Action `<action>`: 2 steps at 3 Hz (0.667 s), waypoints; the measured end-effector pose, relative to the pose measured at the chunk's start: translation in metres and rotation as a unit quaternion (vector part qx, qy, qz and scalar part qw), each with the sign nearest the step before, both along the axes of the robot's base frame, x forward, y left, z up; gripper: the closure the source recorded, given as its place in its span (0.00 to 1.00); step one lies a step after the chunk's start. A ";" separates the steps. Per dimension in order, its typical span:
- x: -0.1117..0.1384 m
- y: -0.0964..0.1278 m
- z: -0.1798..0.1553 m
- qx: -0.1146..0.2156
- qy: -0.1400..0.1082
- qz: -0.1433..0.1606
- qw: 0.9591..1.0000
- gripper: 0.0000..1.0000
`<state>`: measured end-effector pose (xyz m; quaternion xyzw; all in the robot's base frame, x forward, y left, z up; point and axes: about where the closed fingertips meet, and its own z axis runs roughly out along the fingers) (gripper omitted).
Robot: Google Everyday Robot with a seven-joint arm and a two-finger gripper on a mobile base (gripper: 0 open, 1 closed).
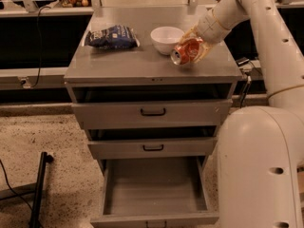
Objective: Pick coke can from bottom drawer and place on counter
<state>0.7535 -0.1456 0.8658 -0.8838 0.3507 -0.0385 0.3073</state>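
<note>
The coke can (186,52) is red-orange with a silver end. It lies tilted on its side in my gripper (192,49), just above the right part of the counter (142,63). The gripper is letting go of the can, right of the white bowl. The bottom drawer (154,189) is pulled open below, and nothing shows inside it.
A white bowl (166,38) stands on the counter just left of the can. A dark blue chip bag (112,36) lies at the counter's left. Two shallower drawers (152,112) are slightly ajar. My white arm and base (259,160) fill the right side. A black stand (39,189) is on the floor at left.
</note>
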 end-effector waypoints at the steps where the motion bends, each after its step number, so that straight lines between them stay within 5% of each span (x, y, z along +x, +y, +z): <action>1: 0.005 0.003 -0.002 0.003 -0.004 -0.002 1.000 0.13; 2: 0.009 0.006 -0.004 0.005 -0.007 -0.003 1.000 0.00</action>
